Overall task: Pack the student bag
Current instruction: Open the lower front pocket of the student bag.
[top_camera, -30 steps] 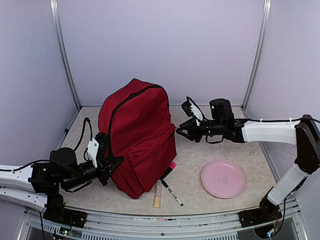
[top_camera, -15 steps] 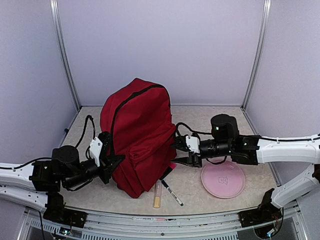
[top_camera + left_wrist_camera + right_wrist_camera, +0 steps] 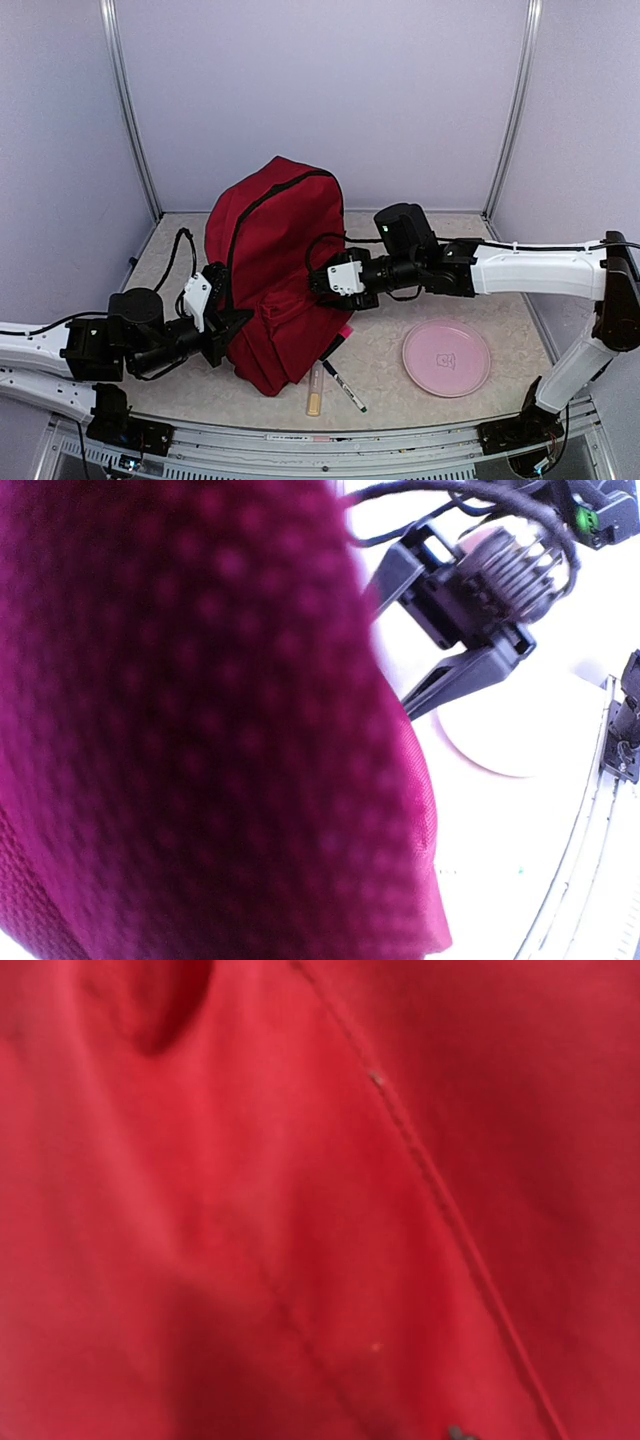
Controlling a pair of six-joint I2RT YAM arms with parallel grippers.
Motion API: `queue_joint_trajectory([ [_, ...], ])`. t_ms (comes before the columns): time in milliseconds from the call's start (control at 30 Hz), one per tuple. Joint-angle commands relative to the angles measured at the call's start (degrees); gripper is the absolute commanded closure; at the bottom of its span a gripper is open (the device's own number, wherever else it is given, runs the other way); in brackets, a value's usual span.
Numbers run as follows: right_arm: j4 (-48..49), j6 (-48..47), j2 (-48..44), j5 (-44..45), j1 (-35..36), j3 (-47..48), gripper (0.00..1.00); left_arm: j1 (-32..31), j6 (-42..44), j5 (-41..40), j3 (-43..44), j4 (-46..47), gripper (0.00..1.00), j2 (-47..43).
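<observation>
The student bag (image 3: 280, 265), a dark red backpack with a black zipper, stands upright in the middle of the table. Its fabric fills the left wrist view (image 3: 200, 730) and the right wrist view (image 3: 300, 1210). My left gripper (image 3: 235, 330) is pressed against the bag's lower left side; its fingers are hidden by fabric. My right gripper (image 3: 325, 285) is against the bag's front right side with its fingers spread. The left wrist view also shows the right gripper (image 3: 395, 635) open at the bag's edge.
A pink plate (image 3: 446, 358) lies right of the bag. A black-and-white pen (image 3: 344, 386), a yellow tube (image 3: 314, 390) and a pink-capped marker (image 3: 340, 340) lie at the bag's front corner. Metal frame posts and walls close in the back.
My right arm has swung from the back right down and left until its open gripper meets the bag's front. My left gripper has edged slightly right along the bag's side.
</observation>
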Motion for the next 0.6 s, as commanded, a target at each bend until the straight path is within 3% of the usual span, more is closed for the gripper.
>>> queue_joint_trajectory([
  [0, -4.2, -2.8, 2.9, 0.9, 0.0, 2.8, 0.39, -0.2, 1.6, -0.7, 3.4, 5.5, 1.00, 0.1],
  [200, -2.3, 0.4, -1.4, 3.4, 0.1, 1.1, 0.40, -0.1, 1.6, -1.8, 3.4, 4.7, 1.00, -0.3],
  [400, 0.5, -0.4, -10.0, 0.5, 0.3, -8.6, 0.42, 0.4, 1.1, -1.4, 3.0, 5.0, 1.00, -0.5],
  [567, -1.3, -1.5, -8.8, 4.6, 1.2, -10.4, 0.45, 0.5, 1.0, -1.1, 2.9, 5.3, 1.00, 0.0],
])
